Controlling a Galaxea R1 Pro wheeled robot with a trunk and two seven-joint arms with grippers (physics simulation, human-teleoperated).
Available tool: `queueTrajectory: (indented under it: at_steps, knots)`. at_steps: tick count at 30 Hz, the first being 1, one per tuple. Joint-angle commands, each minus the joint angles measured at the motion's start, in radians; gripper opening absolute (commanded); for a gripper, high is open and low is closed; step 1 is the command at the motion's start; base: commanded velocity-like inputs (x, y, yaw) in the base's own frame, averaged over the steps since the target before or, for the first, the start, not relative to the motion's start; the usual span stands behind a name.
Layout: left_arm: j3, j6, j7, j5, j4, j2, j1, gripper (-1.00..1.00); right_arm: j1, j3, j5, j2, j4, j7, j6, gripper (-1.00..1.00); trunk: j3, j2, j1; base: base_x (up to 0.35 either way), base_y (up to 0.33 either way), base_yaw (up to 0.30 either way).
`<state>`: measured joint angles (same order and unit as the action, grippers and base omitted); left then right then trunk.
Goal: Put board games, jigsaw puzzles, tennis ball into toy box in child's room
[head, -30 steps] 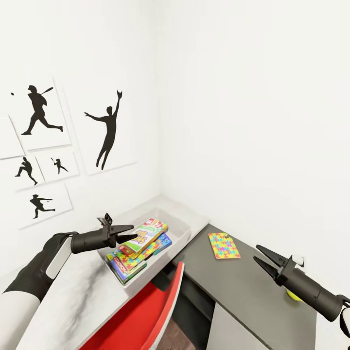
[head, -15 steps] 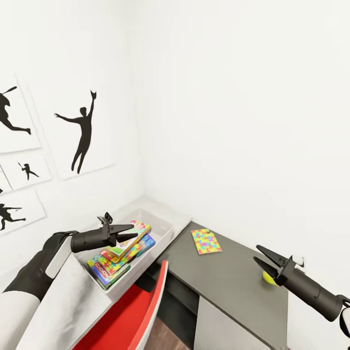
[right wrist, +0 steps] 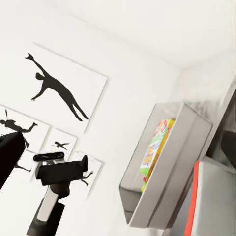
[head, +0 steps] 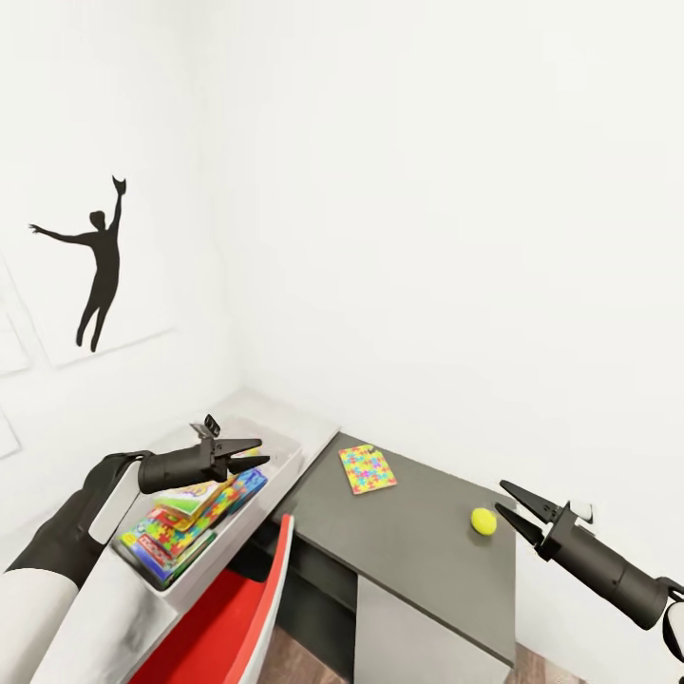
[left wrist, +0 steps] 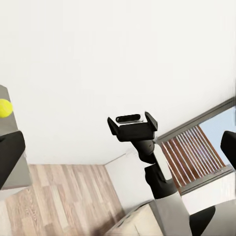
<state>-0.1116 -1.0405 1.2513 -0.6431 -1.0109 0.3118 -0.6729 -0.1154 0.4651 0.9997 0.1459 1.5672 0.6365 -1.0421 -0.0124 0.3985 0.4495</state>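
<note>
In the head view the whole picture has slid leftward against a second ago: the wall silhouettes have mostly run off the left edge, one leaping figure (head: 95, 261) remaining at centre left. That is the camera turning right, not the things moving. The toy box (head: 285, 454) now sits at lower left on the pale table (head: 275, 410), piled with colourful flat boxes; the Monopoly box (head: 157, 554) lies at the near end. The left gripper (head: 255, 453) hangs over the pile, jaws slightly parted and holding nothing. In the lower middle, on the dark grey cabinet (head: 418, 560), lies one jigsaw puzzle (head: 367, 468), and to its right the tennis ball (head: 484, 521), now clear of the right arm. The right gripper (head: 508, 503), at lower right, stands spread and empty just beside the ball. A red chair back (head: 252, 608) rises at the bottom.

I judge the turn brings the last two loose toys into reach, the ball likely first.

The left wrist view looks across the room: the tennis ball (left wrist: 5, 107) at the left edge, wooden floor at the bottom, a slatted window at right, the robot's right gripper in the middle.

The right wrist view shows the toy box (right wrist: 167, 172) at right, game boxes inside it, with the silhouette prints on the wall at upper left.
</note>
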Motion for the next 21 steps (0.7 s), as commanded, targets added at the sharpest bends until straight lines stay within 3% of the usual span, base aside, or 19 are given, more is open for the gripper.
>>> queueTrajectory:
  at_steps: [1,21]
  knots:
    - [-0.002,-0.007,0.002,-0.003,0.000,0.001,0.000,1.00,-0.001,0.001,-0.005,0.000,-0.001,0.006,-0.005,1.00,-0.001,0.001,0.001,0.000,0.000,-0.277]
    - [-0.005,-0.007,0.002,0.000,0.000,-0.005,0.000,1.00,-0.001,0.008,-0.004,0.004,-0.006,0.006,-0.005,1.00,0.006,0.001,0.001,0.000,0.000,-0.277]
